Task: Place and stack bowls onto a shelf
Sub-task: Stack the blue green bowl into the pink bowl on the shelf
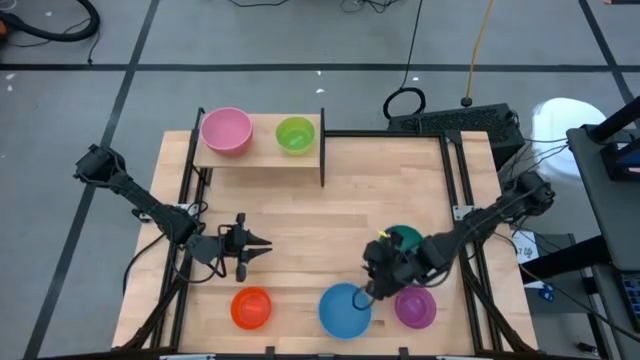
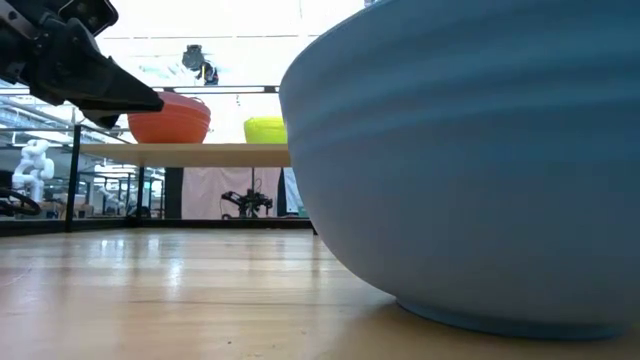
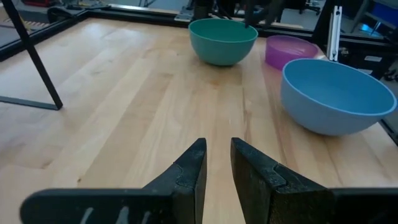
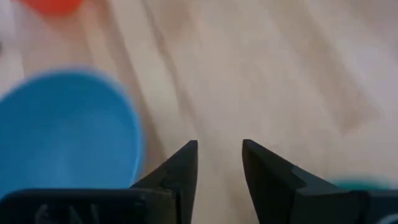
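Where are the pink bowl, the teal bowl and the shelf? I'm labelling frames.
pink bowl (image 1: 226,131), high view, the inside of the bowl.
teal bowl (image 3: 222,40), left wrist view, its outer wall.
shelf (image 1: 264,152), high view, bare board between the bowls.

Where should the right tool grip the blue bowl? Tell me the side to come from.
Grip the blue bowl by its thin rim, coming down from above with one finger inside. It sits upright and open, and the right tool, open, is near its right rim. That side looks easiest.
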